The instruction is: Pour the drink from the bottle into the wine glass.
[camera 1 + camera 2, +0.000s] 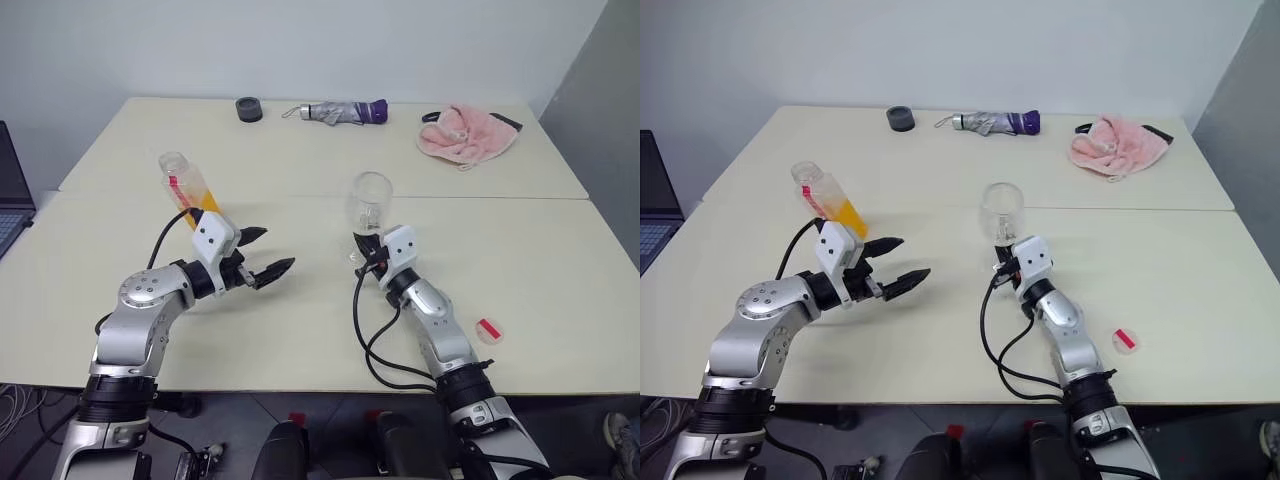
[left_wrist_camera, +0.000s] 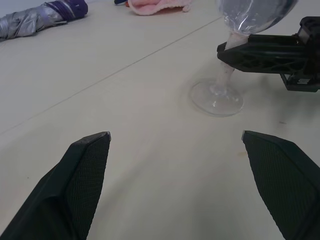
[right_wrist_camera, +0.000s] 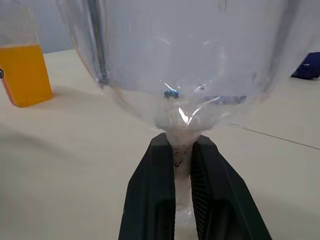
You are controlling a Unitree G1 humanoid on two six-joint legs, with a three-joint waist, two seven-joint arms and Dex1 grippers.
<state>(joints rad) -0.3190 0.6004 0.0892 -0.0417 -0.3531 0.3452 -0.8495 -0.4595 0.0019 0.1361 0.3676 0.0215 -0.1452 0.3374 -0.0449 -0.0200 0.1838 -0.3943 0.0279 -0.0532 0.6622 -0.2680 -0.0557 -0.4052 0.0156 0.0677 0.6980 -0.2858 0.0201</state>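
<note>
I have the right gripper (image 1: pixel 368 252) with its jaws pinched shut on the thin stem of the wine glass (image 1: pixel 371 200), which stands upright near the middle of the desk (image 1: pixel 520 290) with its foot on the surface. My left gripper (image 1: pixel 268 253) has its jaws spread wide and holding nothing, just beside the bottle (image 1: pixel 188 192), which stands behind it with the cap off, the orange drink (image 1: pixel 204 205) filling its lower part. The glass looks fragile and top-heavy, so I would keep a gentle hold on the stem, and the bottle seems light, slick plastic that could dent, best taken across its flat sides around the middle.
</note>
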